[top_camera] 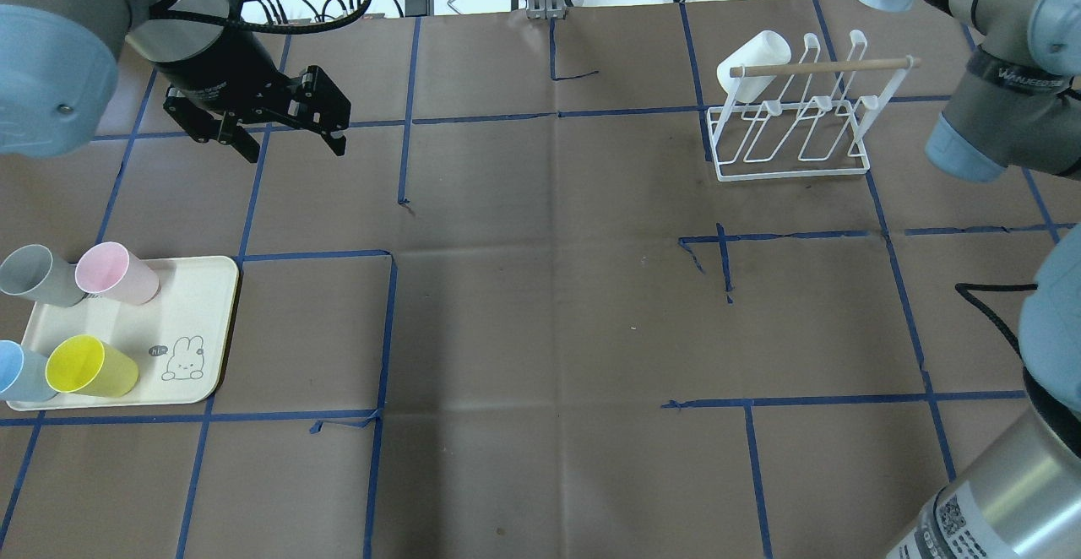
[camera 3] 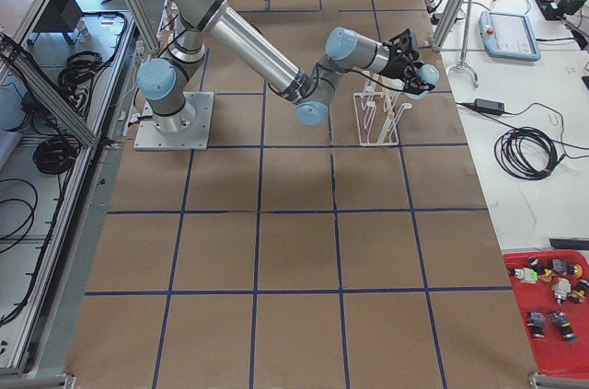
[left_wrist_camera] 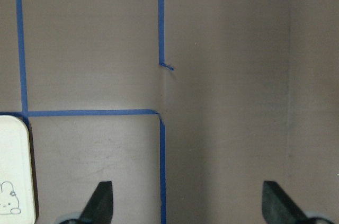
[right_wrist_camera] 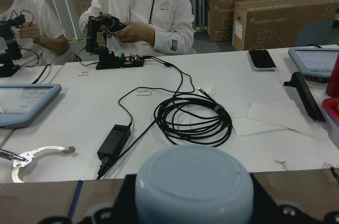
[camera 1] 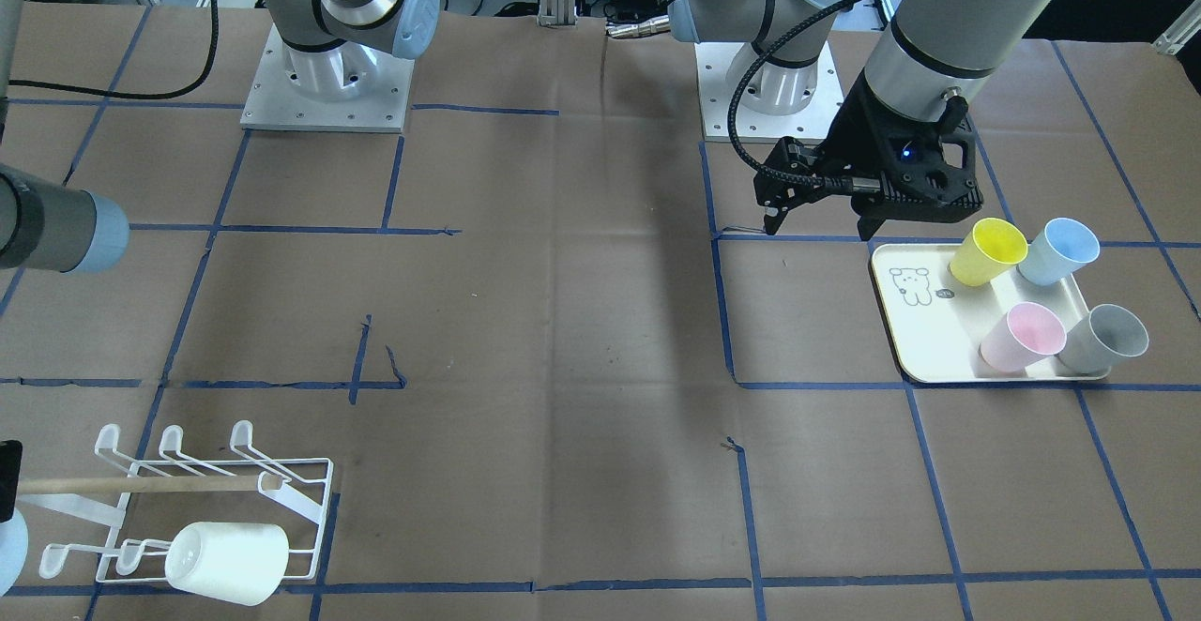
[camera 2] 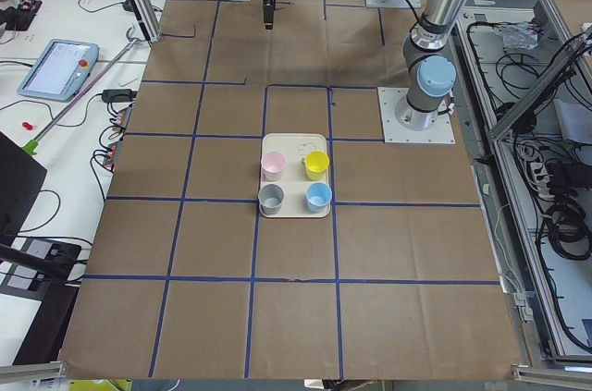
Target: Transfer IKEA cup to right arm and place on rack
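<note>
Four IKEA cups stand on a cream tray (top_camera: 198,301): yellow (top_camera: 89,366), pale blue (top_camera: 21,371), pink (top_camera: 116,273) and grey (top_camera: 35,275). A white cup (top_camera: 752,56) hangs on an end prong of the white wire rack (top_camera: 794,132); it also shows in the front view (camera 1: 225,560). My left gripper (top_camera: 296,152) is open and empty above bare table, beyond the tray; its fingertips (left_wrist_camera: 103,200) are wide apart. My right gripper (camera 3: 411,62) is beside the rack's top; it is part open, holding a cup.
The rack's wooden dowel (top_camera: 823,67) runs across its top. The right arm's wrist (top_camera: 971,141) hangs close to the rack's right side. Blue tape lines grid the brown table. Operators sit at a white desk (right_wrist_camera: 159,113) beyond the table's far edge.
</note>
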Controlling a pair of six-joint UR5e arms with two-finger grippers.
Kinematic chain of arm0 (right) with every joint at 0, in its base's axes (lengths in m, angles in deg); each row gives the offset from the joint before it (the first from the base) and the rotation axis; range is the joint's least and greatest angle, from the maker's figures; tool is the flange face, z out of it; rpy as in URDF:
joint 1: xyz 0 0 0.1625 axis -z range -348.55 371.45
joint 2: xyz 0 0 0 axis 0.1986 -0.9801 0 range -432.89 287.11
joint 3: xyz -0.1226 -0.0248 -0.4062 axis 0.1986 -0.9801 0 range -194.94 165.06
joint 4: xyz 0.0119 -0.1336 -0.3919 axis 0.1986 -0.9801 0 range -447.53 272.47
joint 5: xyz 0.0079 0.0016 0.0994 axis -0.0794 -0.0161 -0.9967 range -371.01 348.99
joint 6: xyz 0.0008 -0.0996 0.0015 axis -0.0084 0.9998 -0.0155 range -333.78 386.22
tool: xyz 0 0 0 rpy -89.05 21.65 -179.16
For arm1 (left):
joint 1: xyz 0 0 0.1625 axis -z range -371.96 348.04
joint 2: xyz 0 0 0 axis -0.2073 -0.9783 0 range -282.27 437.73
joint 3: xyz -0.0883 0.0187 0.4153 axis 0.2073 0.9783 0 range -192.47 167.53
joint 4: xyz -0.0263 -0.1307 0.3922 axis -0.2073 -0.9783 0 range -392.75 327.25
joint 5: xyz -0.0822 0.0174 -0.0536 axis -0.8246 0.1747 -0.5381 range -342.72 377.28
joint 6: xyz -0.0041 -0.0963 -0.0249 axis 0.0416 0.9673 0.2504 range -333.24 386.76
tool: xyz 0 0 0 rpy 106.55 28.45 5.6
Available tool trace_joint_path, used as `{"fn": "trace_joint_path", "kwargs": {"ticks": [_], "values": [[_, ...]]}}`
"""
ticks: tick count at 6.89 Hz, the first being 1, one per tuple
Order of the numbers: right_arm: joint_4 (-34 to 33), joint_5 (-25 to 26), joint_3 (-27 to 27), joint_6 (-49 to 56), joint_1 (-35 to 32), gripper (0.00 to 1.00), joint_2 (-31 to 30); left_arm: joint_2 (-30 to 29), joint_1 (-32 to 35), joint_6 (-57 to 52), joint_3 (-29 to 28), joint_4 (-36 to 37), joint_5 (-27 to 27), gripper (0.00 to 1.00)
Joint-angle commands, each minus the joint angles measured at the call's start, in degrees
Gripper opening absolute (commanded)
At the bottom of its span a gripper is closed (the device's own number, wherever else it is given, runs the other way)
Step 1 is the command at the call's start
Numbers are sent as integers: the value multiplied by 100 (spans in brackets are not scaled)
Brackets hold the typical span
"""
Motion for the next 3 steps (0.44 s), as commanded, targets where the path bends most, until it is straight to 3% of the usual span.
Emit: {"fn": "trace_joint_path", "kwargs": {"ticks": [1, 3], "values": [[-1, 15, 23, 406, 75, 10, 215, 57, -116, -160, 111, -20, 229, 99], [-27, 67, 77, 389, 40, 9, 216, 49, -99, -38, 59, -37, 344, 99]]}}
